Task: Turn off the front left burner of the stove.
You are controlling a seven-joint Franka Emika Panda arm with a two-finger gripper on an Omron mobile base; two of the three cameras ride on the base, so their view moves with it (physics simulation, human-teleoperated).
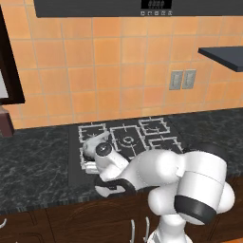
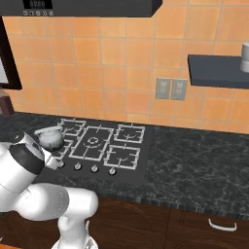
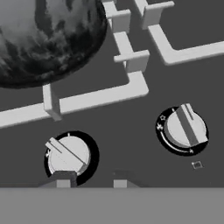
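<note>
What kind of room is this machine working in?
A kitchen, though a computer-rendered one. A black stove with wire grates and silver knobs is set into a dark stone counter, a kettle sits on a burner, and orange wall tiles rise behind.

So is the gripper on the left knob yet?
Cannot tell. In the hand view the gripper fingertips sit at the left knob's near edge, but no clear contact or gap shows.
</note>
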